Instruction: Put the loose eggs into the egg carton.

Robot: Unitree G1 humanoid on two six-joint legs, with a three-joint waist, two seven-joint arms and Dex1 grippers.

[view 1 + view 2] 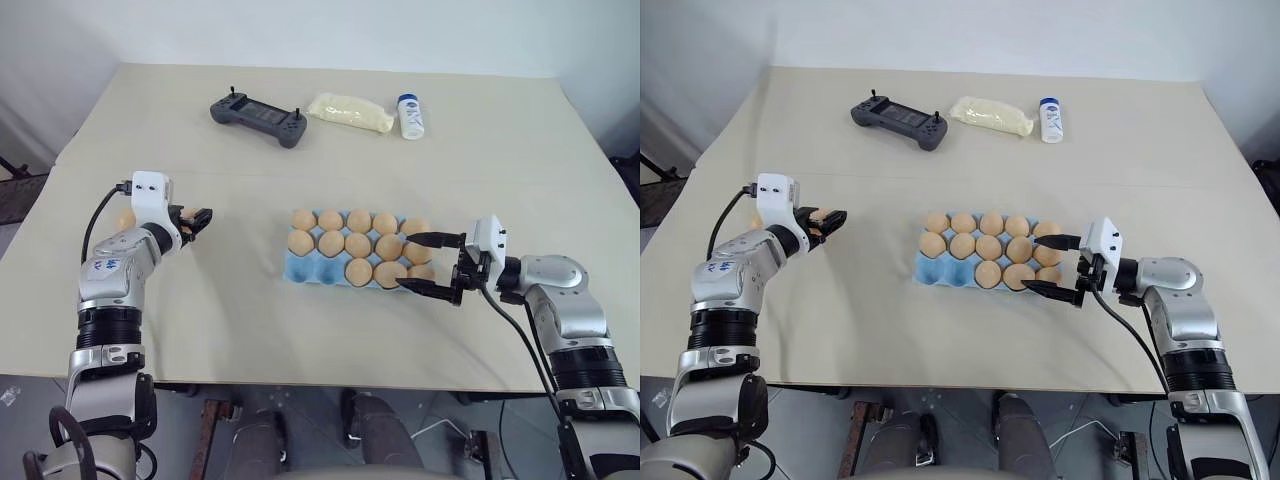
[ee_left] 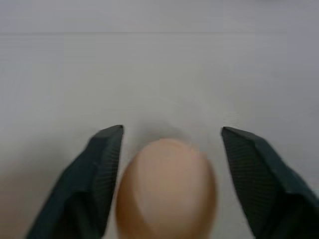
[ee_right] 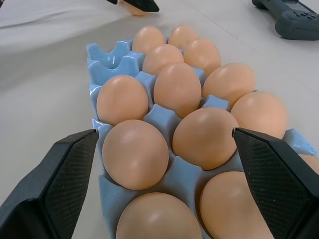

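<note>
Starting at your left, the left gripper (image 1: 198, 220) lay low over the pale beige table (image 1: 230, 330), well to the left of the carton, with one smooth, light orange-tan loose egg (image 2: 167, 189) resting on the tabletop between its two black fingers. In the left wrist view one finger sat just beside the shell while a strip of table showed between the egg and the other finger. You had the jaws around the egg, then, part open and not clamped on it. A second tan egg (image 1: 125, 219) peeked out from behind that wrist, also on the table.

Toward the middle, the light blue moulded egg carton (image 1: 305, 270) lay flat. Most of its cups were filled, and the bare ones sat at its near left corner.

At the right, the right gripper (image 1: 408, 263) hovered at the carton's right end, jaws spread wide on either side of the end eggs and holding nothing.

By my reading, you were at the pick-up of a loose egg, with placing not yet begun. The next move calls for a gentle, centred squeeze so the round shell does not squirt sideways. After that comes a straight lift, a carry rightward and a soft lowering into a bare cup.
</note>
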